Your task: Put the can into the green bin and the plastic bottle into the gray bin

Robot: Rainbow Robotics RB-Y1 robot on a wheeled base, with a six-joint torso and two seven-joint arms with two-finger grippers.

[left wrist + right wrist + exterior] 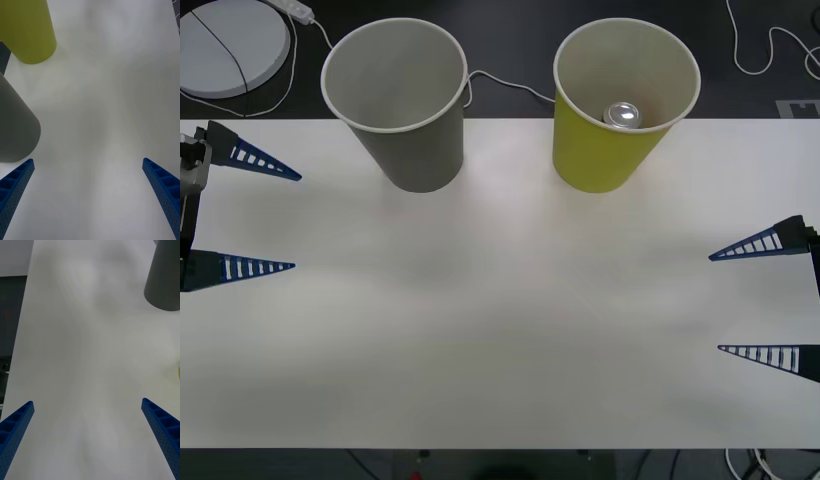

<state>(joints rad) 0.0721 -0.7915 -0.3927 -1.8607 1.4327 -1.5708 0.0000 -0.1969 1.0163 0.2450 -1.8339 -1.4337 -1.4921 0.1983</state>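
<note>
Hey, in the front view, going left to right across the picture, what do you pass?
Left claw, open at the table's left edge → gray bin → green bin with the can inside → right claw, open at the right edge.

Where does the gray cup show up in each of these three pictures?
Front view: the gray cup stands at the table's far edge, left of the green cup.
Right wrist view: its dark side fills the upper right corner.
Left wrist view: its side sits at the left edge, below the green cup.
Shared landmark: the white table that both cups stand on.
</note>
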